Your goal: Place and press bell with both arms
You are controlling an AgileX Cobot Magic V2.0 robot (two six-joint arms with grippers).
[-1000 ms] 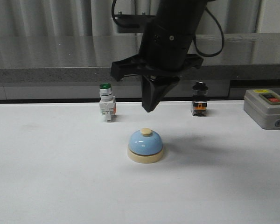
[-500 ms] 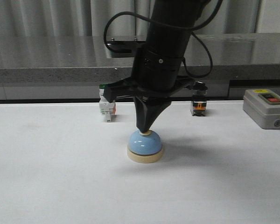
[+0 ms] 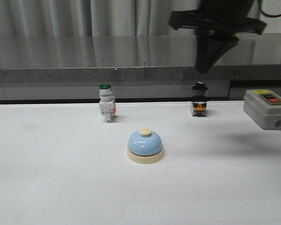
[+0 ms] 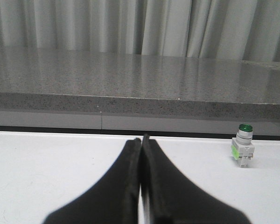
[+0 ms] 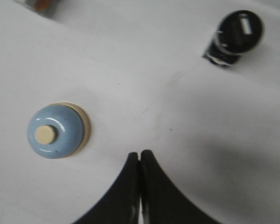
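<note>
The light-blue bell (image 3: 145, 146) with cream base and cream button stands upright on the white table (image 3: 61, 178), near the middle. It also shows from above in the right wrist view (image 5: 56, 130). My right gripper (image 3: 203, 70) hangs high above the table, up and to the right of the bell, its jaws shut and empty; its tips show in its own wrist view (image 5: 140, 153), apart from the bell. My left gripper (image 4: 142, 137) is shut and empty, high over the table; it is out of the front view. The bell is not in the left wrist view.
A green-capped white switch (image 3: 107, 108) stands behind the bell at the left and shows in the left wrist view (image 4: 243, 145). A black-capped switch (image 3: 199, 99) stands at the back right. A grey button box (image 3: 267, 108) sits at the far right. A grey ledge (image 3: 61, 75) runs behind.
My right gripper came down onto the bell's button, then lifted off and moved up and to the right. The bell stayed in place.
</note>
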